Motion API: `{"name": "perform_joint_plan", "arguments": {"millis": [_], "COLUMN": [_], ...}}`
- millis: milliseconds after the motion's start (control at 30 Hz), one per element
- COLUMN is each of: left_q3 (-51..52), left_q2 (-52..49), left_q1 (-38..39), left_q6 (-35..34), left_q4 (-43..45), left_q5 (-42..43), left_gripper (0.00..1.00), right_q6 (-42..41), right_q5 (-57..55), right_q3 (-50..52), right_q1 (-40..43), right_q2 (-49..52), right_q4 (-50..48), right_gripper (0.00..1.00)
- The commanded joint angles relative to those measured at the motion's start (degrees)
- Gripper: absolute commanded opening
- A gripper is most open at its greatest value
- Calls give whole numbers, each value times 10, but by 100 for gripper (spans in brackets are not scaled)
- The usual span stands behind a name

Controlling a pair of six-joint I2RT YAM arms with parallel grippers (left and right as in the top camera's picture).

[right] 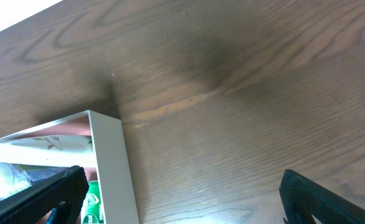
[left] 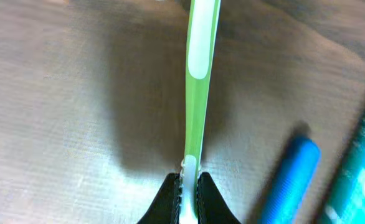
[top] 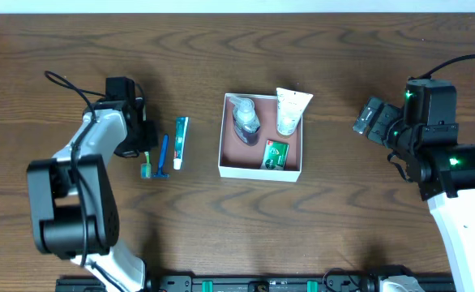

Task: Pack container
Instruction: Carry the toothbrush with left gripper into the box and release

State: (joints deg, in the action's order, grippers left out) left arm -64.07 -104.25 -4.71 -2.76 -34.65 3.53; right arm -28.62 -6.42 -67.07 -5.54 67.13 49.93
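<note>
Slippage is the chief hazard: left gripper, clamped on only the thin end of the green toothbrush as far as the blurred wrist view shows, could let it pivot loose before reaching the container at mid-scene to the right; right gripper stands apart, idle.

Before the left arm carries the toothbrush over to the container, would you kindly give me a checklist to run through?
1. Grip: ok, the left fingers are closed on the thin neck of the green toothbrush.
2. Toothbrush lifted off the table: cannot tell.
3. Neighbour: ok, the blue razor lies beside the grip, apart from it.
4. Room in the container: ok, there is bare floor next to the green soap box.
5. Other arm: ok, the right fingers are open, over the table to the container's right.
</note>
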Motion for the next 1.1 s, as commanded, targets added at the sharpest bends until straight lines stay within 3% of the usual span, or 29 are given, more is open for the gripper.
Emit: {"name": "perform_joint_plan", "arguments": {"millis": [0,267,533,800,1067], "left_q3": [-6,-6,-6,2,2], "left_q2": [85,265,360,311,183], "left_q1": [2,65,238,388,417], "left_q6": [8,39,243,516,527], "left_q4": [-24,-90,-109,-118,-9], "left_q5": [2,9,80,80,77], "left_gripper": [6,6,6,6,6], "right_q6": [4,4,4,4,4], "right_q5": [-2,-2,-2,-2,-2], "right_q3": [-4,-4,-4,-4,-4], "right_q1": [7,7,7,7,7], "right_q2": [1,1,1,1,1], "right_q4": [0,0,0,0,0], "right_gripper": [99,99,99,99,99]}}
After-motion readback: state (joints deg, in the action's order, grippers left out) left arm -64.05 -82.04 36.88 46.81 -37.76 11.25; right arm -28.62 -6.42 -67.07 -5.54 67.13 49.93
